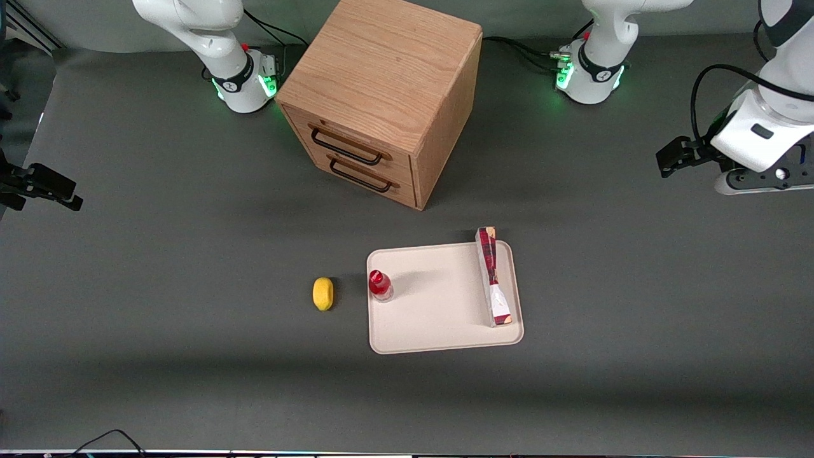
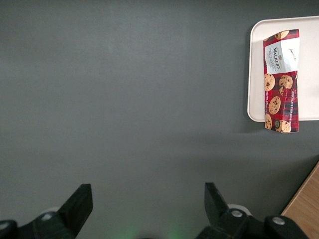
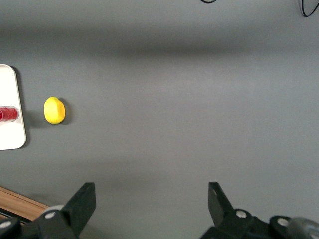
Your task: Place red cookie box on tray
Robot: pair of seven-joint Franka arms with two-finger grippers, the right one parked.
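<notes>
Already the red cookie box (image 1: 493, 277) lies on the tray (image 1: 439, 334), along the short edge nearest the working arm's end of the table. Its end farther from the front camera sticks out slightly over the rim, as the left wrist view also shows (image 2: 281, 80). Our gripper (image 2: 147, 206) hangs above bare table, well apart from the tray toward the working arm's end, its fingers (image 2: 79, 201) spread wide and holding nothing. We judge the placing essentially done; to finish well, we keep the arm high and clear, so nothing nudges the overhanging box off the rim. On the tray's other short edge stands a small red-capped bottle (image 1: 379, 285), with a yellow lemon-like fruit (image 1: 323, 293) just beside the tray. A wooden drawer cabinet (image 1: 381, 102) stands farther from the front camera. Nothing blocks the arm.
</notes>
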